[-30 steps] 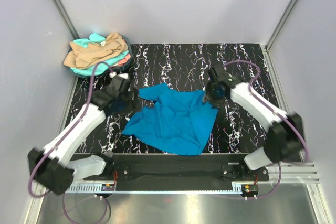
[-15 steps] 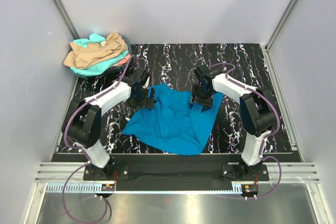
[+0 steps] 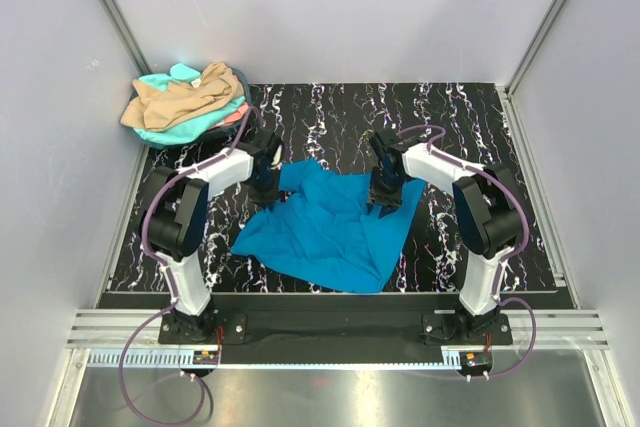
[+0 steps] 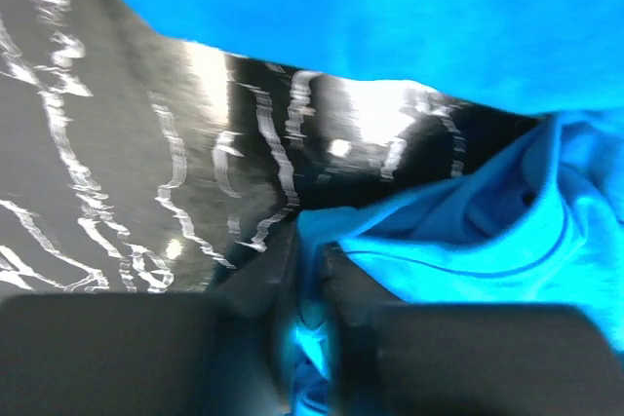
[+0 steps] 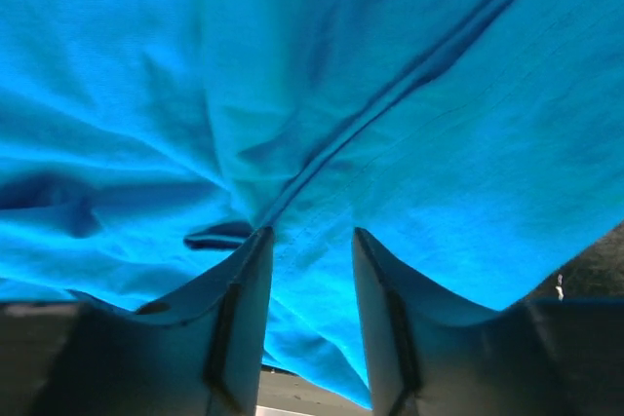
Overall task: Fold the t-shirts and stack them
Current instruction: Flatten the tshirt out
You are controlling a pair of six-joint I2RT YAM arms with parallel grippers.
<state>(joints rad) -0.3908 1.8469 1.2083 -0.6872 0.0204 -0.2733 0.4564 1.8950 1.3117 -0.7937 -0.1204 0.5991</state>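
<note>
The left gripper (image 4: 312, 284) has its jaws nearly together, apparently pinching the blurred edge of the blue shirt (image 3: 325, 232). The right gripper (image 5: 310, 275) stands half-open astride a seam. Both work the far edge, likely to spread the crumpled shirt flat mid-table (image 3: 450, 117) for folding.

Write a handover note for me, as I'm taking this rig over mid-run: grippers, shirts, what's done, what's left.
Left gripper: jaws pinched on the far-left edge of the blue t-shirt.
Right gripper: jaws apart, straddling cloth at the shirt's right side, not closed.
It lies crumpled mid-way across the table; tan, mint and coral shirts are heaped at the far left corner.
Done: nothing folded or stacked.
Left: spread and fold blue, then the others, then stack.
</note>
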